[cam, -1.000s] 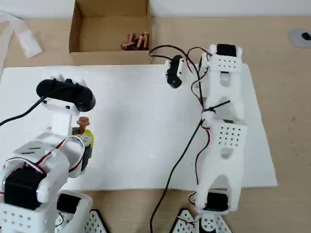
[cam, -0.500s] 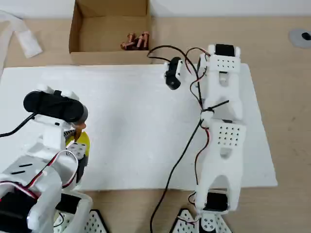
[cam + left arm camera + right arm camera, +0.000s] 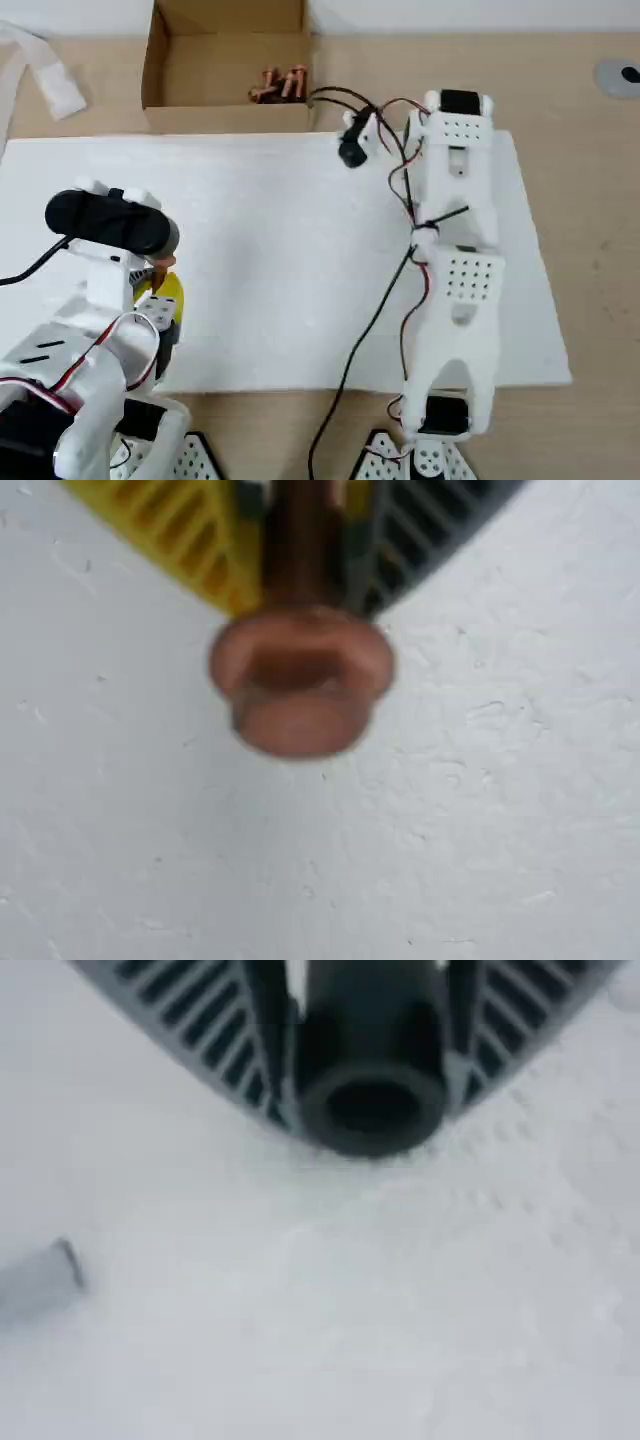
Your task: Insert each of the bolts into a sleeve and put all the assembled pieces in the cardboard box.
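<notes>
The left gripper is clamped on a copper bolt. The shank runs back between the yellow jaw and the dark jaw, and the flanged head stands out past the fingertips. The bolt's long axis lies along the fingers and points at the white foam sheet beyond them. I cannot see the far end of the shank.

The right gripper is closed on a black sleeve. The sleeve is also held lengthwise between the jaws, and its open bore faces out past the tips toward the foam.

In the high view the left gripper and its bolt sit low over the near left part of the sheet. From there the sleeve is well apart, off to the right and farther out toward the cardboard box. The right arm is stretched out that way. Its end lies near the box's right corner, so the right gripper is the nearer of the two to the box. Copper assembled pieces already lie inside the box.

As I judge it, the step in hand is mating this pair. That depends on bringing the two long axes into one line, bore facing shank. At present both point down at the foam, not at each other. With the head leading out of the left jaws, the free shank end may need presenting first.

A small pale cylinder lies on the foam off to one side of the right gripper. It is too blurred to name.
</notes>
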Controlling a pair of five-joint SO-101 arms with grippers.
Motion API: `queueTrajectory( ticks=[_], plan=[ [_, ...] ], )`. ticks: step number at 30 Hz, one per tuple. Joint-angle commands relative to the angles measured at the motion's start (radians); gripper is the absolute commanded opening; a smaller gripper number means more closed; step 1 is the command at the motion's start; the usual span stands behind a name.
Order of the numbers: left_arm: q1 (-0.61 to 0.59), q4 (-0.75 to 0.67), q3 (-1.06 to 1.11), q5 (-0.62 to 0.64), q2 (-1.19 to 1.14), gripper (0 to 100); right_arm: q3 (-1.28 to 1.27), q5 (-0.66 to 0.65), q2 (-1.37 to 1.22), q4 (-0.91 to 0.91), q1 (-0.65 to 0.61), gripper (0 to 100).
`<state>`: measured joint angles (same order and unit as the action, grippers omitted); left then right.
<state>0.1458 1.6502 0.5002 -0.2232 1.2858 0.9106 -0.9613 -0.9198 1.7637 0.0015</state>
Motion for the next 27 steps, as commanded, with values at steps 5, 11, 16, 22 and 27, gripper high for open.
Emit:
queueTrajectory(
  ticks=[5, 11, 16, 22, 27],
  plan=[
    [-0.005, 0.003, -0.031, -0.009, -0.001, 1, -0.165, 0.094, 0.344, 0.025, -0.108, 0.9],
    [-0.005, 0.003, -0.031, -0.009, -0.001, 1, -0.275, 0.213, 0.541, 0.023, -0.220, 0.9],
    [-0.005, 0.011, -0.078, 0.035, 0.001, 1, -0.234, 0.379, 0.727, 0.020, -0.251, 1.0],
    [-0.005, 0.009, -0.146, 0.063, 0.001, 1, -0.162, 0.628, 0.997, 0.021, -0.245, 1.0],
    [-0.005, 0.005, -0.149, 0.061, 0.001, 1, -0.166, 0.882, 1.211, 0.021, -0.259, 1.0]
  ],
)
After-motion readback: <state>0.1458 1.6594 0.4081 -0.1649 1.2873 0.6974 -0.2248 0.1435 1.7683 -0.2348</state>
